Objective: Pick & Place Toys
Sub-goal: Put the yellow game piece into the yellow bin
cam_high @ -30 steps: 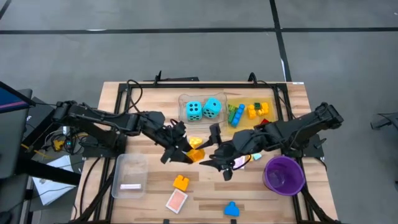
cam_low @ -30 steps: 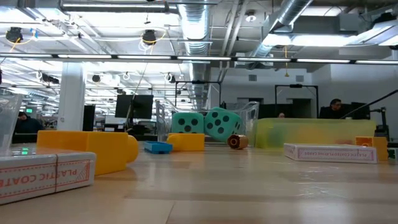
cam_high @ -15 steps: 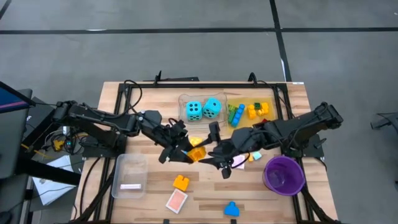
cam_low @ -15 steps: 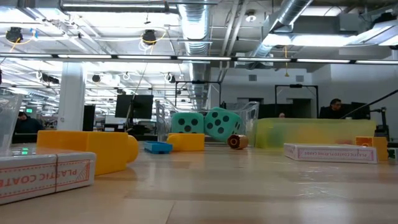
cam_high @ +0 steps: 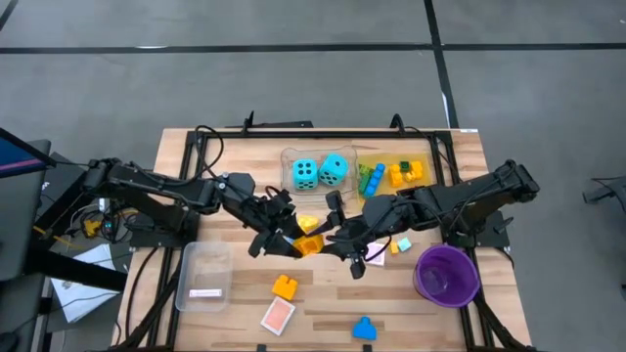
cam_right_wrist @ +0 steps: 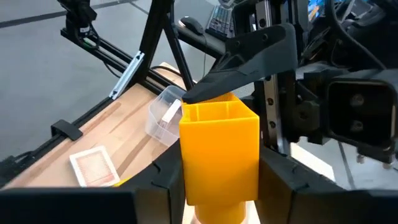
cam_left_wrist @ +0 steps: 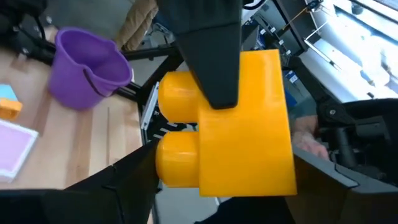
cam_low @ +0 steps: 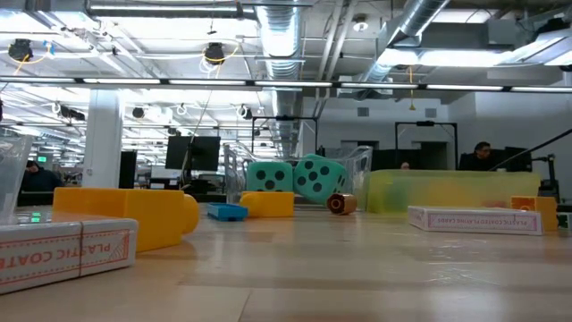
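Mid-handover above the tabletop's (cam_high: 196, 166) middle, the left pincer (cam_high: 290, 238) and the right pincer (cam_high: 337, 242) both clamp the yellow brick (cam_high: 309, 242), so next one pincer should release it.

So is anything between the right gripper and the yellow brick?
Nothing visible: the right gripper is closed on the yellow brick at mid-table, with the left gripper holding its other end.

A purple bowl (cam_high: 447, 275) stood near the right front corner of the wooden surface (cam_high: 225, 318). A clear tray (cam_high: 203, 276) with a small box in it sat toward the left front, well apart from it.
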You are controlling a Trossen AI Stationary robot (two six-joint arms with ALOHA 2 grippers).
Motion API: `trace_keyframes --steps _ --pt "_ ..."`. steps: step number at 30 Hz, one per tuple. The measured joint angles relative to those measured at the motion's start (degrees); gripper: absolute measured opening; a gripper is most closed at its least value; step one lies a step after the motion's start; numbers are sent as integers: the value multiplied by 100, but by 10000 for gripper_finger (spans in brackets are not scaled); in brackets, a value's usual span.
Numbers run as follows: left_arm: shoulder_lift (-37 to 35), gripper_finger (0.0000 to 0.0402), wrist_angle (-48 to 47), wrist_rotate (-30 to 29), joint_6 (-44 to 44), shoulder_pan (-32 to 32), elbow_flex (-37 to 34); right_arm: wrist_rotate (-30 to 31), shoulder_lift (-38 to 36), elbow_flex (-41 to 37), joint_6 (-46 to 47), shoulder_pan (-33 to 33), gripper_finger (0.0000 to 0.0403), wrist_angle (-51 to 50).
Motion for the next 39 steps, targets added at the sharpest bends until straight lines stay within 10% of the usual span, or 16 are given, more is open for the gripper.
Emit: trace_keyframes --steps 13,25,39 --pt "-2 318 -413 -125 1282 126 0 -36 -308 22 2464 7 127 -1055" --pt "0 307 -435 -86 1432 106 0 475 -452 -53 4985 215 133 -4512" --pt "0 301 -383 -80 1372 67 0 1080 -1996 -2183 8267 -631 132 -5059"
